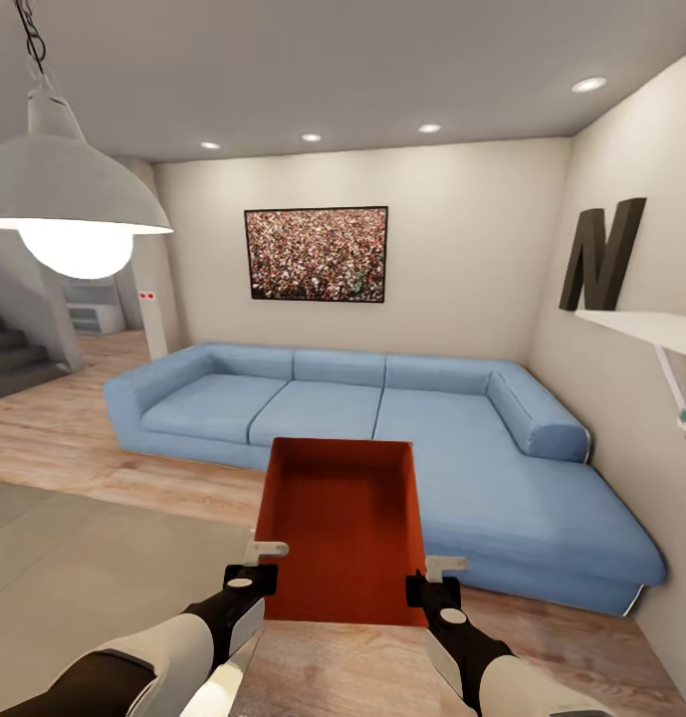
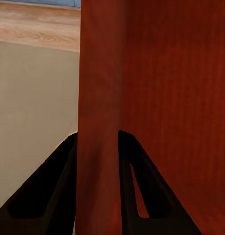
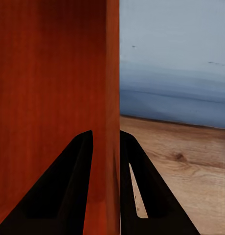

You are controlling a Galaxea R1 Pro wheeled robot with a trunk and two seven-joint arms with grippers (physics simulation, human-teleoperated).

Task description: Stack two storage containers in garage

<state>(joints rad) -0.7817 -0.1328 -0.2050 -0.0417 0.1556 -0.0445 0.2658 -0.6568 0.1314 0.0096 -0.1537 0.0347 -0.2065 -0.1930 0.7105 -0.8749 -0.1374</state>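
I hold one red-orange storage container (image 1: 343, 528) in the air in front of me, its open top facing me, in the living room. My left gripper (image 1: 258, 580) is shut on its left wall, one finger inside and one outside, as the left wrist view shows: gripper (image 2: 98, 147), container wall (image 2: 100, 88). My right gripper (image 1: 429, 588) is shut on the right wall in the same way, seen up close at the gripper (image 3: 105, 142) and the wall (image 3: 111, 73). The second container is out of view.
A blue corner sofa (image 1: 382, 418) stands right behind the container, along the back and right walls. A grey rug (image 1: 84, 568) lies on the wood floor at left. A pendant lamp (image 1: 69, 189) hangs at upper left, a white shelf (image 1: 641, 324) juts from the right wall, and stairs (image 1: 9, 354) are far left.
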